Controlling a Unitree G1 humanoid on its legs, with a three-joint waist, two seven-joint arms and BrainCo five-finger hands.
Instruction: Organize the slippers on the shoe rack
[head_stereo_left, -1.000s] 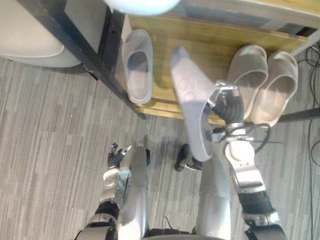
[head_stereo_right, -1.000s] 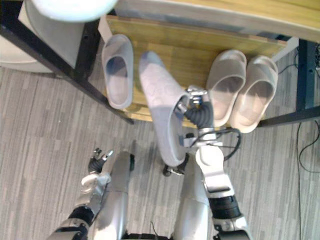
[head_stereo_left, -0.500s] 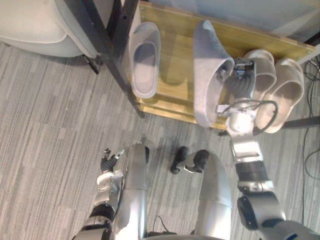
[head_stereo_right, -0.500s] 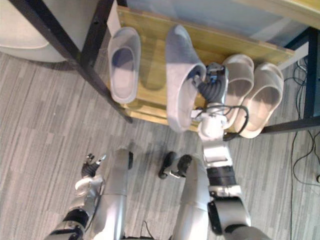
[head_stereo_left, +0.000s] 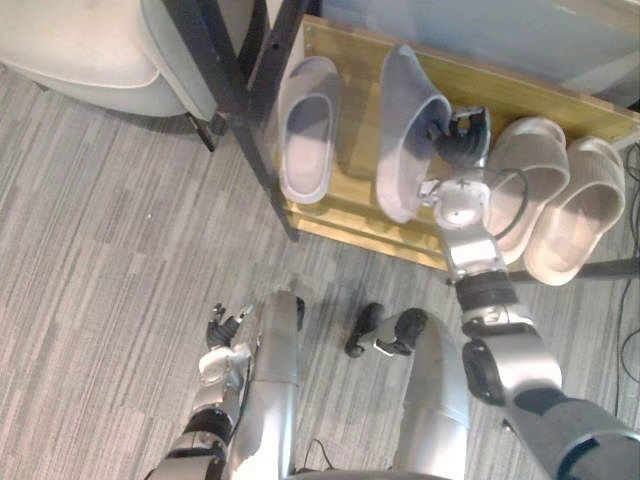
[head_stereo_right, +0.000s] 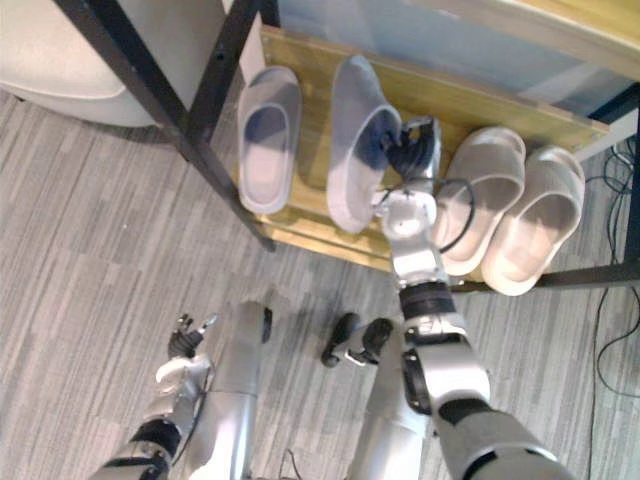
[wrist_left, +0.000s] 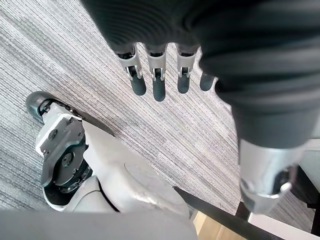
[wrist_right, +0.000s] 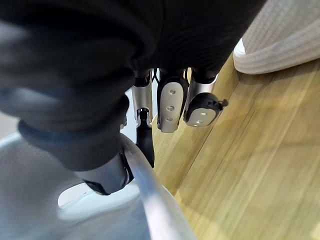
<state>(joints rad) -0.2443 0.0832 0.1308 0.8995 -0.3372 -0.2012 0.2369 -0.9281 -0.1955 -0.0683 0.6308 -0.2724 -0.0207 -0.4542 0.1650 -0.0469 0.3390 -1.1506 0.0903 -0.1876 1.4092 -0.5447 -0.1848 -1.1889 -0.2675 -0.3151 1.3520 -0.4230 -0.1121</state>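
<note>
Right hand (head_stereo_left: 455, 135) is in at the rack (head_stereo_left: 345, 215), thumb and fingers pinching the rim of a tilted grey slipper (head_stereo_left: 405, 130), just beside its twin (head_stereo_left: 308, 140), with the beige pair (head_stereo_left: 530, 175) on the other side. Left hand (wrist_left: 159, 75) hangs low over the floor (wrist_left: 75, 65), fingers loosely straight, holding nothing.

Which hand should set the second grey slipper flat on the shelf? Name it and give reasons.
Right. The right hand pinches the rim of the tilted grey slipper over the wooden shelf, beside its mate. The left hand hangs open over the carpet, far from the shelf.
</note>
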